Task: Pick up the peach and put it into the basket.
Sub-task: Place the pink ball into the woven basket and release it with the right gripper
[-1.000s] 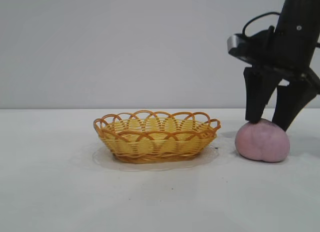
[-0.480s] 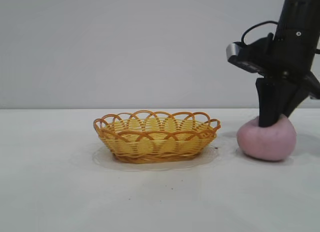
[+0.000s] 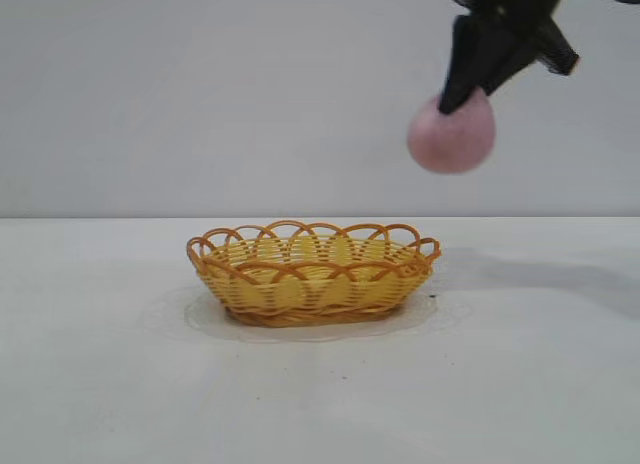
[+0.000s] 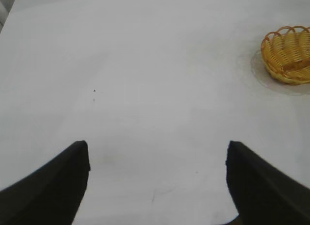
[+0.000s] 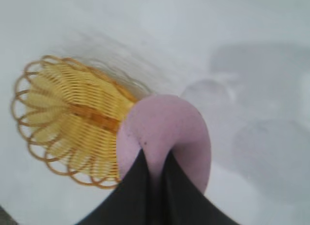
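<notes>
Right fingers (image 3: 468, 89) pinched into peach (image 3: 452, 136) above basket (image 3: 313, 274), left fingers (image 4: 155, 186) spread, empty

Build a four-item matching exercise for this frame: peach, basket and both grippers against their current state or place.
Things:
1. peach
2. basket
3. right gripper
4. left gripper

States:
A. jaws wide apart over bare table, holding nothing
B. resting on the table, with nothing in it
C. hanging in the air, up and to the right of the basket in the exterior view
D. pinched shut on the top of the fruit

Pairs: 1-C, 2-B, 3-D, 4-A
</notes>
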You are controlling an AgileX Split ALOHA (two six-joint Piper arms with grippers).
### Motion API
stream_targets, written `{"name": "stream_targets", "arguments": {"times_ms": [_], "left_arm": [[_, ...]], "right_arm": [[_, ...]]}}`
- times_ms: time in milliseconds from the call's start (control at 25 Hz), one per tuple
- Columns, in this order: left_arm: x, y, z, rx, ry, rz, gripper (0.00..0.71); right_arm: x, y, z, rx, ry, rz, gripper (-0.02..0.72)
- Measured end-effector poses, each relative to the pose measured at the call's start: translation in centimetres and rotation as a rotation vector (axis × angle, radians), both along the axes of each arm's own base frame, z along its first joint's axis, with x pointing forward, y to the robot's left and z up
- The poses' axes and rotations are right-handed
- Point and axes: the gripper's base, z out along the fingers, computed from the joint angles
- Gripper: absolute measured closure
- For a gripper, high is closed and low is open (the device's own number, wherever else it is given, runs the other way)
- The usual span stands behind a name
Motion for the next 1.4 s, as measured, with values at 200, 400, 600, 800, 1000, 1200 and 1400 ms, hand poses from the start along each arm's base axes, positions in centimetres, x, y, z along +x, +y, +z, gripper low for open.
{"name": "stream_targets", "arguments": {"times_ms": [200,400,600,800,1000,1200,1400], "left_arm": [[0.0,0.0,0.0,0.000,0.000,0.000,0.170],[0.0,0.0,0.0,0.000,0.000,0.000,0.170],[0.0,0.0,0.0,0.000,0.000,0.000,0.170],[0.0,0.0,0.0,0.000,0.000,0.000,0.170],[0.0,0.0,0.0,0.000,0.000,0.000,0.170],[0.0,0.0,0.0,0.000,0.000,0.000,0.170],[0.0,0.0,0.0,0.000,0.000,0.000,0.170]], "right_arm": [[-2.0,5.3,-1.5,-0.007,0.038,0.134,0.703],[-3.1,8.4,-4.9,-0.037,0.112,0.209,0.703],[-2.9,9.5,-6.8,-0.048,0.091,0.203,0.703],[-2.6,9.6,-6.8,-0.044,0.063,0.191,0.528],[-2.7,9.6,-6.8,-0.046,0.070,0.195,0.283],[-2.0,9.3,-5.2,-0.032,0.068,0.212,0.210],[0.4,8.0,-2.2,-0.011,-0.033,0.180,0.184]]}}
